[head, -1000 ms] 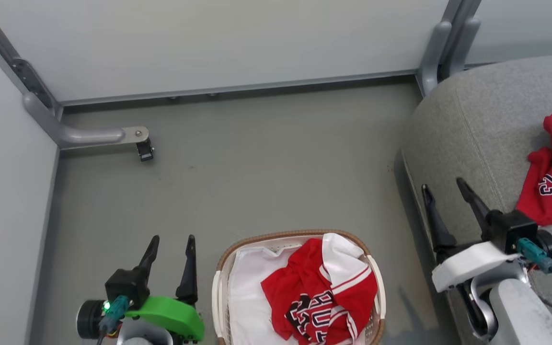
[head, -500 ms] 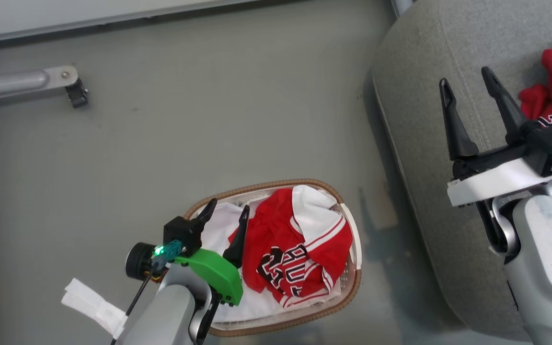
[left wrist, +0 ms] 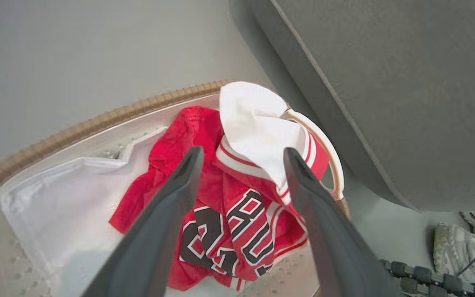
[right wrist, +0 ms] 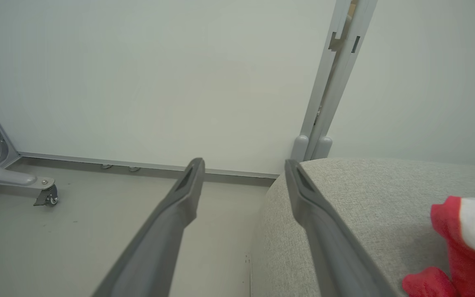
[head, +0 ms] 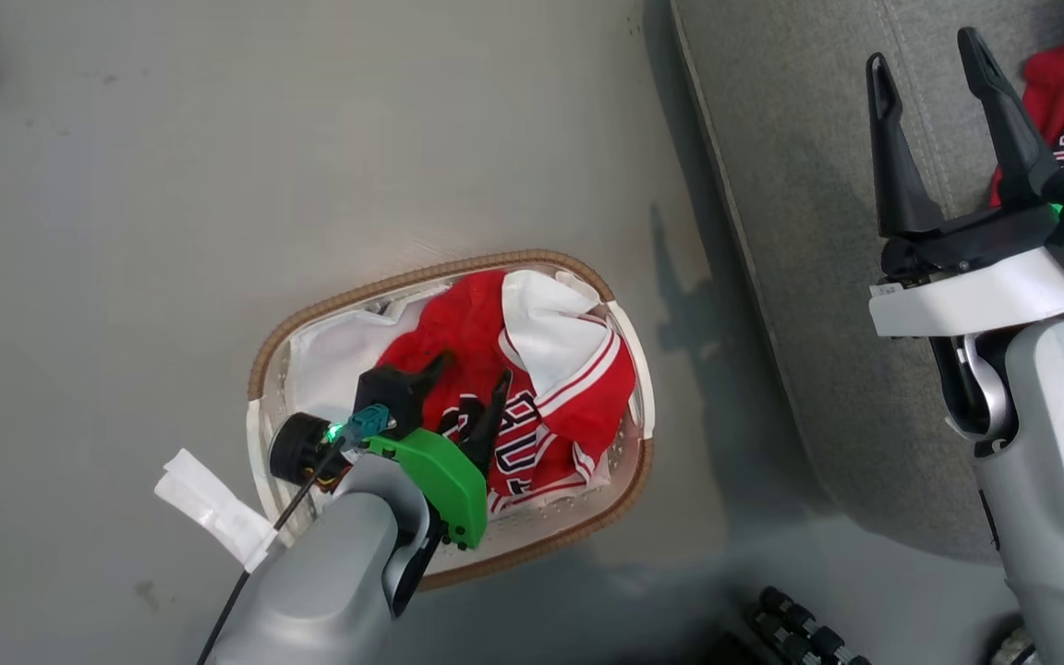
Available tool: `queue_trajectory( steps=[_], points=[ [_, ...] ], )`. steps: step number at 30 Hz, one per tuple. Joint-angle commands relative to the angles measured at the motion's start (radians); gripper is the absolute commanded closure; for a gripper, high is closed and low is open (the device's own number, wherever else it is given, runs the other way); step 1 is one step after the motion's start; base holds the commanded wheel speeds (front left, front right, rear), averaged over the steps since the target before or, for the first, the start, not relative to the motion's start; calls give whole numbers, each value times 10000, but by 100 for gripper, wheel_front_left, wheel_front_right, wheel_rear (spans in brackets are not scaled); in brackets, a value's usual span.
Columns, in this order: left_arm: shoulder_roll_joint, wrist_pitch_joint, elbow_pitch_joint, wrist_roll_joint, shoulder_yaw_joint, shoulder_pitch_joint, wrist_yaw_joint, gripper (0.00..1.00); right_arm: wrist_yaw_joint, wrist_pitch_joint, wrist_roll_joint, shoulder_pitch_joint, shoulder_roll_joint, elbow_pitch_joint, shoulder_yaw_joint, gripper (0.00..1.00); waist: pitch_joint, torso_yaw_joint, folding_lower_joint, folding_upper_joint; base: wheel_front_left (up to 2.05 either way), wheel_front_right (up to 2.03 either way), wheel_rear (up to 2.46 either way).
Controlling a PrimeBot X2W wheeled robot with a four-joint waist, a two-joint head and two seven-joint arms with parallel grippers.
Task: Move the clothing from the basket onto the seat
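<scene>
I hovered my spread left end effector (head: 471,365) over the red-and-white fabric jersey (head: 578,388) in the oval white plastic basket (head: 421,272); next: lower, pinch

Grey floor (head: 310,139) runs to pale wall panels (right wrist: 159,82), a post (right wrist: 326,103) and a castered leg (right wrist: 15,180).

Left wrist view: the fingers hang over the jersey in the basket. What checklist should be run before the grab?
1. The left fingers are open: ok.
2. The jersey has its lettering framed between them: ok.
3. Fingertips touching cloth: cannot tell.
4. The white liner lies outside the gap, beside the jersey in the basket: ok.
5. The right fingers are open and empty: ok.
6. The seat has bare room beside the other jersey: ok.
</scene>
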Motion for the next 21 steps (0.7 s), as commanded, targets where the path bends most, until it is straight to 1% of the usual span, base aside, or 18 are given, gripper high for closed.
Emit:
queue_trajectory(
  steps=[1,10,14,21],
  points=[
    [76,-3,112,-352,-245,-254,-43,0,-14,-22,-59,-154,32,-97,23,0,903,-510,0,96,0,0,0],
    [76,-3,623,-2534,-2668,-1097,-46,0,-14,-23,-39,-313,263,-327,-12,0,1682,-726,0,96,0,0,0],
    [74,-3,895,-3184,-3413,-1526,-46,0,-14,-22,-34,-333,338,-412,-83,0,1974,-758,0,96,0,0,0],
    [68,9,1151,-4158,-4309,-2169,-47,0,-14,-22,23,-411,477,-547,-214,0,2421,-837,0,96,0,0,0]
  ],
)
